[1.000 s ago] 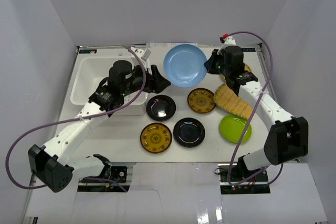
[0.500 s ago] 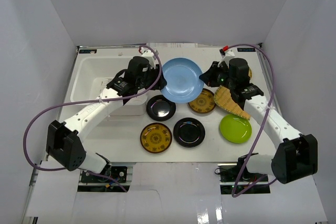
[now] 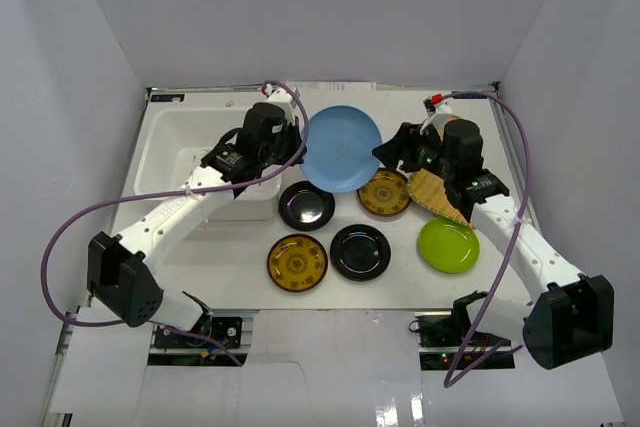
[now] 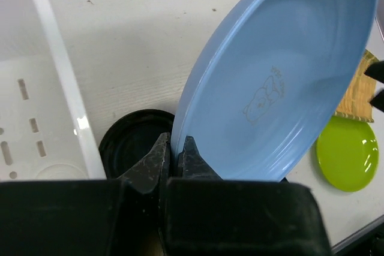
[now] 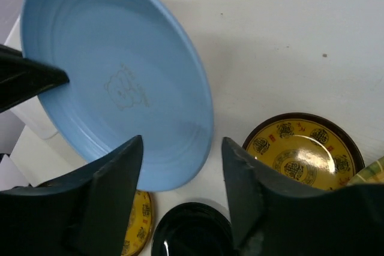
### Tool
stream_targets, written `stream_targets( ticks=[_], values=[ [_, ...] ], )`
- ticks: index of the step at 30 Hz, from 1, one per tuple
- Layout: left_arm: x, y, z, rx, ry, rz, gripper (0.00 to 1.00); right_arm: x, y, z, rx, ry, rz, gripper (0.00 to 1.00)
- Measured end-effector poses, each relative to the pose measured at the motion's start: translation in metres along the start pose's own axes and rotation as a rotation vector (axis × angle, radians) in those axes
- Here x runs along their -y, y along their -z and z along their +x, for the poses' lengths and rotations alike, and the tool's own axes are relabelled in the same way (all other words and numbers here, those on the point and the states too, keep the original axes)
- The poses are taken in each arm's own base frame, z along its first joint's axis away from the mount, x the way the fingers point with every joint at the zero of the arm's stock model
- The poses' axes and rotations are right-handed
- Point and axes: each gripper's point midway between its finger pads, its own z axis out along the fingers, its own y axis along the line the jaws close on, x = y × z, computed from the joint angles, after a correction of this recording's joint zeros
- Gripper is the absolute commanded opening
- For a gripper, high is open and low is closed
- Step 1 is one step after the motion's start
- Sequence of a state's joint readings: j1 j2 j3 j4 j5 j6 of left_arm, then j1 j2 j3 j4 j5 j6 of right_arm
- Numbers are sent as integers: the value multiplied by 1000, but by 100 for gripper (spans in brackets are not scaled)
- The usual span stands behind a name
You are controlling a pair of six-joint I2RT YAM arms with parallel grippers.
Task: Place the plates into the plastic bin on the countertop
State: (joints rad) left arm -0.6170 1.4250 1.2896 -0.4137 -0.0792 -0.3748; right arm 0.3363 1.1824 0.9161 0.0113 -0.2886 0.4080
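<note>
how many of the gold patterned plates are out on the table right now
2. One gold-patterned plate lies mid-table, right of a black plate; the other lies nearer the arm bases. The lifted light blue plate could hide more.

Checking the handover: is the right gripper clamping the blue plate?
No, the right gripper is wide open; the left gripper pinches the blue plate.

Nothing here reads cleanly. The light blue plate [image 4: 273,94] carries a faint bear-like outline with an arc of tiny lettering over it, too faint to make out. The gold-patterned plate [image 5: 302,153] shows a ring of small dark seal-like marks, illegible. A dark sticker [image 3: 165,98] on the table [image 3: 230,257], far left corner, is too small to read
</note>
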Motion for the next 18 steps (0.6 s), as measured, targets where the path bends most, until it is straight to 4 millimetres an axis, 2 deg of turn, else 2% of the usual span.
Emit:
stream_targets(
  ticks=[3,5,6,8,11,13,16,18],
  values=[
    [-16,1,-7,9,20,-46,0,-9,8,2,12,3,-36,79],
    [-38,4,-18,26,75,-75,0,-13,14,3,18,7,-50,79],
    [-54,8,-25,37,122,-87,0,-14,18,4,22,11,-56,79],
    [-100,22,-44,94,225,-153,0,-16,23,7,29,14,-65,80],
    [-176,61,-66,216,372,-292,0,-16,30,18,23,14,-71,79],
    [-214,90,-71,290,447,-377,0,-14,31,24,14,11,-68,78],
    [-239,110,-66,333,495,-444,0,-10,31,34,-3,6,-61,78],
    [-253,113,-56,329,514,-490,0,-8,31,39,-15,2,-59,78]
  ],
)
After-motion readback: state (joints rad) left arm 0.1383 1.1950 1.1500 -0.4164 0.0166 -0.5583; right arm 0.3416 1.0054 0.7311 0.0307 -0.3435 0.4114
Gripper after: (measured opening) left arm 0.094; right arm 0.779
